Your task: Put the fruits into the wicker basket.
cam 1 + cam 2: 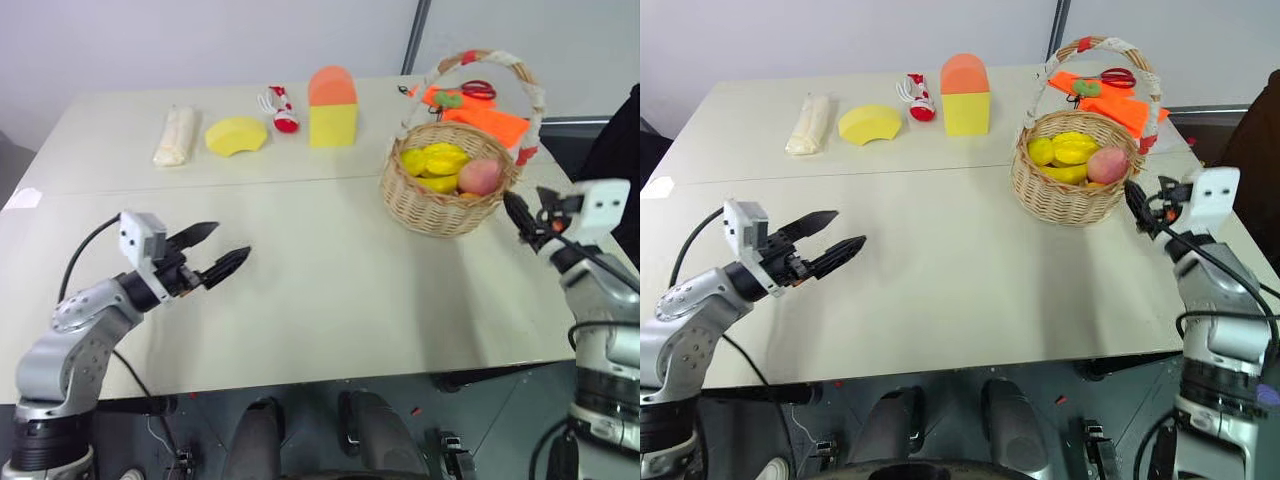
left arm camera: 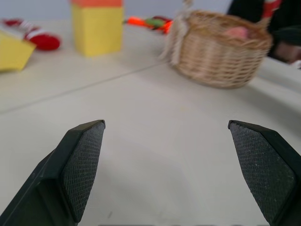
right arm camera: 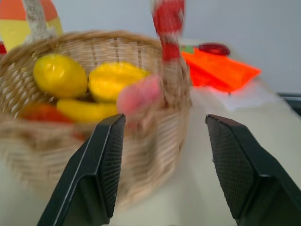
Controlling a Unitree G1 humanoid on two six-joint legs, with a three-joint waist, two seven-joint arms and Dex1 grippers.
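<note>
The wicker basket [image 1: 432,212] stands on the table's right side, its tall handle [image 1: 530,88] wrapped in white and red cloth. Inside lie the pink-red peach [image 1: 480,176], the yellow lemon [image 1: 413,160] and other yellow fruit pieces [image 1: 445,158]. My right gripper [image 1: 518,215] hovers just right of the basket, outside its rim. In the right wrist view its fingers [image 3: 101,165] stand apart with nothing between them. Over the table's front left, well away from the basket, my left gripper [image 1: 230,240] is wide open and empty and points toward the basket [image 2: 221,52].
Along the far side of the table [image 1: 330,290] lie a white wrapped roll [image 1: 176,136], a flat yellow half-round foam piece [image 1: 236,135], a red and white item [image 1: 283,110] and a yellow block with an orange top [image 1: 332,108]. An orange sheet with red scissors [image 1: 480,92] lies behind the basket.
</note>
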